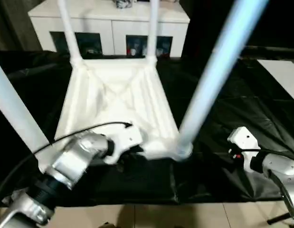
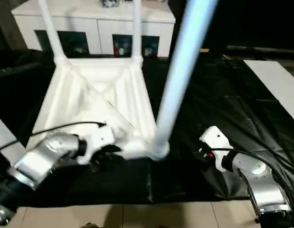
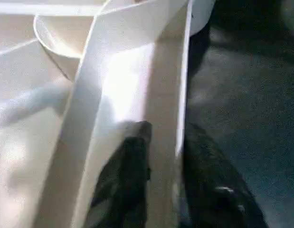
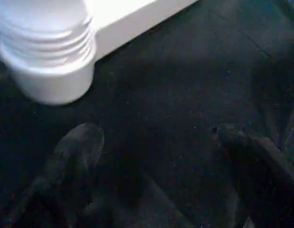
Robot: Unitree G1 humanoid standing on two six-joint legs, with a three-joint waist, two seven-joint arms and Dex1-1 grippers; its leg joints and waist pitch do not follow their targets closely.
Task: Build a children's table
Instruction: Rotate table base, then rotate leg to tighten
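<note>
The children's table (image 1: 113, 99) lies upside down on a black cloth, ribbed underside up, with its white legs standing up from the corners. The near right leg (image 1: 218, 61) rises steeply across the view from its threaded socket (image 4: 47, 61). My left gripper (image 1: 132, 154) is at the table's near edge. Its fingers straddle the rim wall (image 3: 137, 85), one inside and one outside, closed against it (image 3: 169, 130). My right gripper (image 1: 234, 152) hovers low over the cloth just right of the near right corner. It is open (image 4: 156, 135), with nothing between its fingers.
A white cabinet (image 1: 113, 28) with glass-fronted doors stands behind the table. A long flat white board (image 1: 284, 76) lies at the far right on the black cloth (image 1: 222, 109). Pale floor (image 1: 161, 216) shows along the near edge.
</note>
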